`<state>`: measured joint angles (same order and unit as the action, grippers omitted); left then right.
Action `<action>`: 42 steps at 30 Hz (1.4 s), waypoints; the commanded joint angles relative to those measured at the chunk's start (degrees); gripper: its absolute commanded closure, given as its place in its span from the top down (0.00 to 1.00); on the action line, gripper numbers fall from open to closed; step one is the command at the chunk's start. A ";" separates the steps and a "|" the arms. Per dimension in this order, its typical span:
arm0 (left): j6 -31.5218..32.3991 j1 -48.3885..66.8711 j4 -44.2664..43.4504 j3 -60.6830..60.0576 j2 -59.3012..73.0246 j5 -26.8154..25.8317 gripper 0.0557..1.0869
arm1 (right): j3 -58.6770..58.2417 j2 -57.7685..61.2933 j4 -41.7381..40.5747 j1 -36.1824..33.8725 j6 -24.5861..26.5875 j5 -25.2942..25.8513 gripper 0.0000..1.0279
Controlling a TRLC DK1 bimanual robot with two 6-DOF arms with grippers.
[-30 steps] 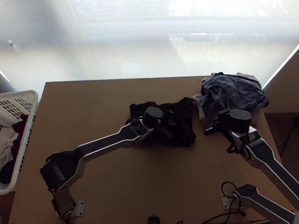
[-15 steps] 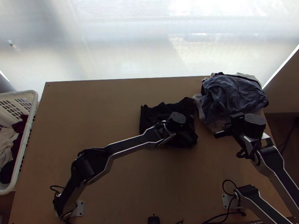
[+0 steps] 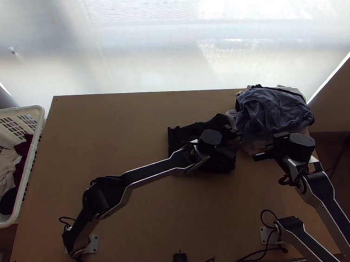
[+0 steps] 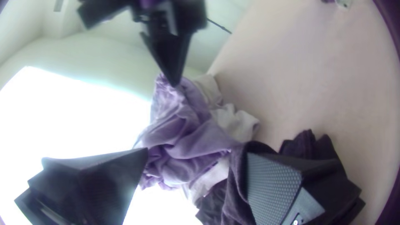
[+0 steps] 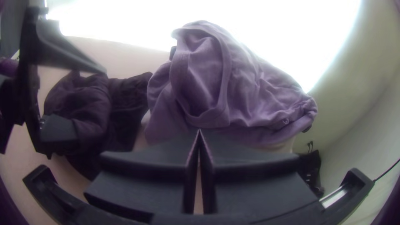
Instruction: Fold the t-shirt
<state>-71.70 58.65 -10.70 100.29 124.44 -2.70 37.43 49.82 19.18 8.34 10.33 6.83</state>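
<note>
- The black t-shirt (image 3: 218, 121) lies rumpled and bunched on the table (image 3: 105, 120), right of the middle, beside the clothes pile.
- The left gripper (image 3: 228, 152) is over the shirt, its fingers wide apart and clamped on nothing; dark cloth shows beside one textured pad (image 4: 271, 183), but I cannot tell if they touch.
- The grey-blue and white clothes pile (image 3: 269, 110) sits at the table's far right corner.
- The right gripper (image 3: 272, 150) is at the pile's near side, fingertips together, with no cloth seen between them.
- A white basket (image 3: 31, 165) at the left edge holds cream (image 3: 5, 168) and dark red clothes.
</note>
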 commanded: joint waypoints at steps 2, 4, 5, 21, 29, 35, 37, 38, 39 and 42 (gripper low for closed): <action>6.14 -0.65 -0.64 -3.52 -4.56 1.29 0.96 | 0.28 0.27 -0.20 0.01 -0.13 -0.24 0.03; 4.47 -0.91 -0.81 -7.92 -5.35 1.64 0.96 | 0.63 0.27 -0.20 0.19 -0.13 -0.24 0.03; 3.85 -0.91 -1.17 -10.29 -5.88 1.64 0.96 | 0.80 0.27 -0.11 0.19 -0.13 -0.33 0.03; 5.17 1.29 13.69 -23.74 -10.71 3.49 0.96 | 0.89 -2.27 2.00 -0.08 0.40 -0.59 0.03; 10.53 -1.96 16.32 -21.63 -19.76 4.72 0.96 | 0.28 -2.63 2.35 1.33 -0.13 -1.56 0.03; 17.12 -6.80 19.84 -19.69 -20.73 7.18 0.95 | 1.51 -0.60 1.39 3.97 -1.45 -1.56 0.03; 21.60 -8.91 23.36 -18.29 -20.12 8.06 0.86 | 1.94 0.80 0.95 5.37 -2.77 -1.56 0.03; 24.50 -10.23 25.73 -16.88 -19.50 8.41 0.81 | 1.94 1.77 0.24 6.69 -3.12 -1.56 0.03; 28.02 -11.54 28.98 -14.60 -18.62 8.50 0.75 | 2.03 2.65 -0.81 8.10 -3.38 -1.56 0.03; 39.01 -15.15 40.05 -7.13 -16.42 8.24 0.47 | 3.70 6.16 -2.39 12.23 -4.00 -1.56 0.03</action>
<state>-49.04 50.33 14.66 83.53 105.75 4.73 39.13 50.87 19.53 14.13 8.05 5.28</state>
